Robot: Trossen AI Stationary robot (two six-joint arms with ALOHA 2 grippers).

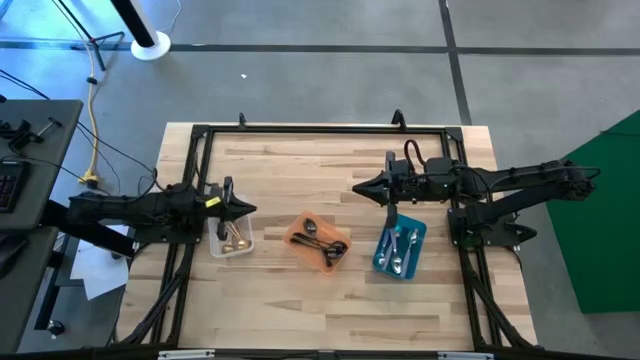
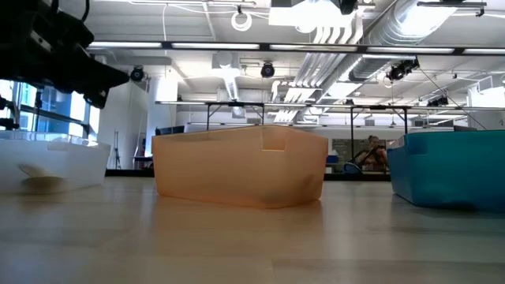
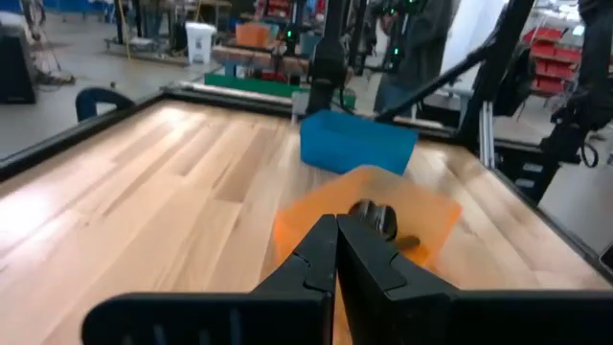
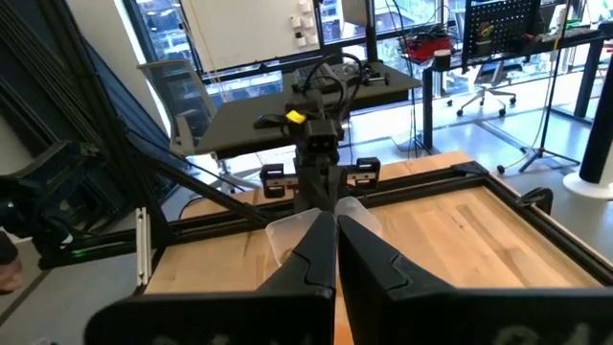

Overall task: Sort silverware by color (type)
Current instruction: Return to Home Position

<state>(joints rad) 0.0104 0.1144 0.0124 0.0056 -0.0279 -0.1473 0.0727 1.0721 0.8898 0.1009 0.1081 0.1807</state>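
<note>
Silverware all binned, none loose on the tabletop as far as the high view shows. Gold spoons (image 1: 236, 238) lie in the clear tray (image 1: 215, 249). Black spoons (image 1: 326, 246) lie in the orange tray (image 1: 292, 236), crossed over each other. Silver spoons (image 1: 400, 252) lie in the blue tray (image 1: 380, 263), roughly parallel. One finish per tray, so the sort looks done; exact spoon count too small to tell, handle colours too.

Trays sit in a row across the mid table (image 1: 300, 310), clear twd the left arm, blue twd the right, orange between, none touching. Prob laid out so each arm reaches its nearest tray and both reach the middle one.

Left gripper (image 1: 250, 209) is just above the far edge of the clear tray, raised off the wood; low view has that arm up high at the clear-tray end. Fingers pressed together, nothing between them (left wrist view: only a thin seam). Pointing along the tray row twd orange and blue.

Right gripper (image 1: 358, 187) is over bare wood beyond the blue tray, well apart from the spoons. Fingers also closed tight, empty. It faces the left arm across the table.

Both pincers empty and lifted clear, which fits pulling back to rest, no grasp pending. Main risk IMO: left arm clipping the clear tray's rim on the way back.

A person stands beyond the table in the left wrist view.
</note>
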